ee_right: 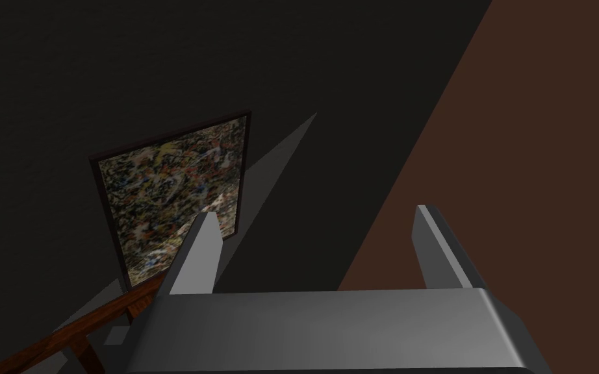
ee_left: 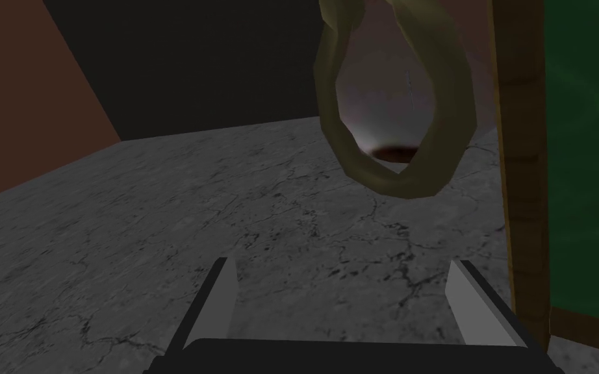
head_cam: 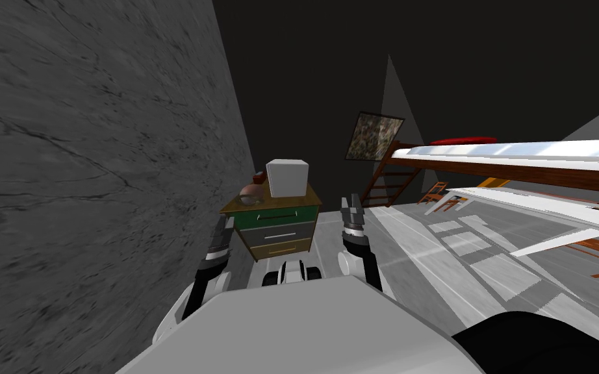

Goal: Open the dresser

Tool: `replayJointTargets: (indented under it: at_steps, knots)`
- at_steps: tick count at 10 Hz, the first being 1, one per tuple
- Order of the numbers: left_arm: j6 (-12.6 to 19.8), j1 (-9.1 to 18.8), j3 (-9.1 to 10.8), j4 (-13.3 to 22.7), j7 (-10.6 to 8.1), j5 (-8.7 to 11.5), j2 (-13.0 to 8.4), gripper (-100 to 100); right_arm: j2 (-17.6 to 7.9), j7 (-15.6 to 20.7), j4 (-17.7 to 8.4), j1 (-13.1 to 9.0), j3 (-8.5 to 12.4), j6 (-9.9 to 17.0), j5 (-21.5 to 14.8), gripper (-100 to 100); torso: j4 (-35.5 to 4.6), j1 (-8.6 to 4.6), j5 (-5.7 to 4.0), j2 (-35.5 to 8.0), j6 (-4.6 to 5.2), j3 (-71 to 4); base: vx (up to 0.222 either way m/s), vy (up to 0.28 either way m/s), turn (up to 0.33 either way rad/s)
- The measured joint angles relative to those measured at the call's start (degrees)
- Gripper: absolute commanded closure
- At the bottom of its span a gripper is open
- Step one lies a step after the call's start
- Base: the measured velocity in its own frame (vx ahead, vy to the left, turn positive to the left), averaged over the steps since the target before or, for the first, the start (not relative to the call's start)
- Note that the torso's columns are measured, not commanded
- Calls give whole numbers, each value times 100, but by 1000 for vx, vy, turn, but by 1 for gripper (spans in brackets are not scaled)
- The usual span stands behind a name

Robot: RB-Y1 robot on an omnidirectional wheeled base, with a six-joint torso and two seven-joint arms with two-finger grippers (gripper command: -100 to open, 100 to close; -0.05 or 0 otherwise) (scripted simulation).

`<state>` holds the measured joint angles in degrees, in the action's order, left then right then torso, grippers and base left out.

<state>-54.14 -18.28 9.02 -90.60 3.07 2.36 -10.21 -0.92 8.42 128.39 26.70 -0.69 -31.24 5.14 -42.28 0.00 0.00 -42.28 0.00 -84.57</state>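
Standing against the dark grey marbled wall (head_cam: 97,162), the dresser (head_cam: 312,195) is ahead and a little to the robot's left. Three drawers are noted, all flush with the frame: a green drawer (head_cam: 277,216) on top, a grey drawer (head_cam: 282,232) in the middle and a tan drawer (head_cam: 285,247) at the bottom, each with a bar handle. The wooden top carries a white box (head_cam: 286,176), a pinkish bowl (head_cam: 250,193) at the wall-side front corner, and a small dark red item (head_cam: 258,176) behind the bowl, whose identity cannot be determined.

The left gripper (head_cam: 221,227) is held up at the dresser's wall-side front corner, between dresser and wall; no contact is seen. Its fingers are spread and hold nothing. In the left wrist view an olive handle-like loop in front of the bowl lies beyond the fingers, and the dresser's wooden edge and green drawer front stand just beside one finger.

The right gripper (head_cam: 353,201) is held up on the dresser's other side, apart from it, over the pale floor (head_cam: 421,260). Its fingers are spread and hold nothing.
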Motion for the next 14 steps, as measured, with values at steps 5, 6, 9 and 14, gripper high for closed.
replayJointTargets:
  at_steps: [5,6,9,14]
  knots:
    - [-557,185,31,813,51,1,10,-100,0,0,0,0,0,0,0,0,0,-3,-1,2,1,-1,23,-18,-5]
    - [-629,228,31,961,67,-4,17,-100,0,0,0,0,0,0,0,0,0,-2,-1,0,0,0,24,-32,-8]
    - [-970,339,27,1458,112,-24,36,-100,0,0,0,0,0,0,0,0,0,1,0,2,0,0,26,-23,-5]
    - [-1420,516,12,2178,170,-63,48,-100,0,0,0,0,0,0,0,0,0,-1,0,0,0,0,27,-30,-6]
